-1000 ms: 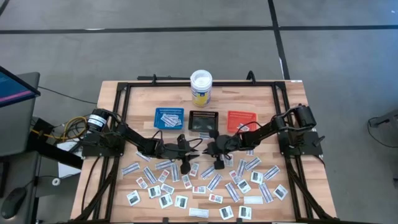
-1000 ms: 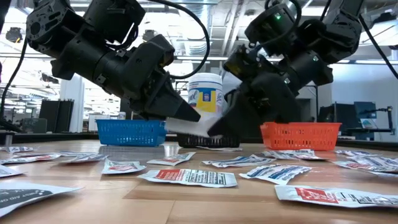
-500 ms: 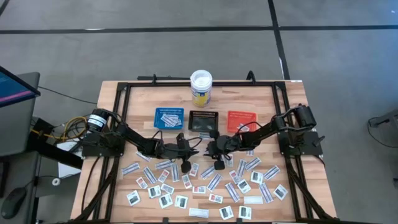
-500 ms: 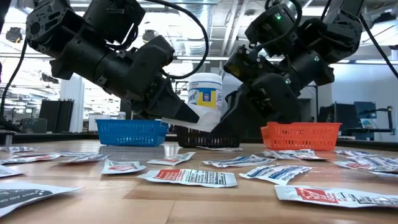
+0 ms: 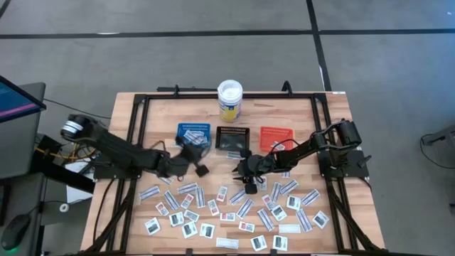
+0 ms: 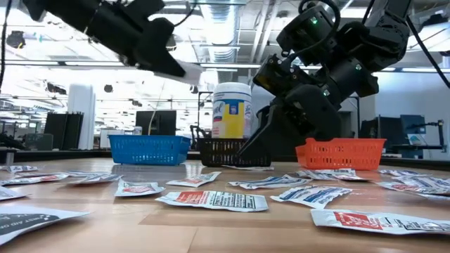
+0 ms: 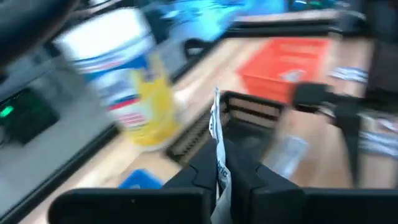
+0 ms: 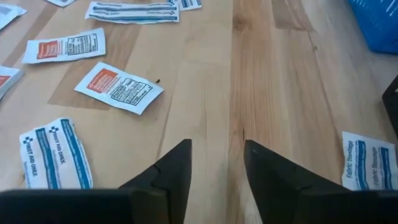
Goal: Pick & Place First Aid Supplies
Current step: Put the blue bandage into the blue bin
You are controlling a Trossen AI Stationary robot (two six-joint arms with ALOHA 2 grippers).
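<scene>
Left gripper (image 7: 217,177), clamped on one packet (image 7: 217,140), near my blue tray (image 5: 193,134); right gripper (image 8: 214,163) open, empty; dozens of packets (image 5: 234,210) remain.

The left gripper (image 5: 186,151) is raised and clamped tight, while the right gripper (image 8: 214,165) hangs low, fingers parted.

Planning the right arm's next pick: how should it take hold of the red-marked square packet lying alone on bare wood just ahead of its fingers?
The red-marked packet lies flat with bare wood all round. The open right gripper should probably descend from above and pinch across a free corner or edge.
</scene>
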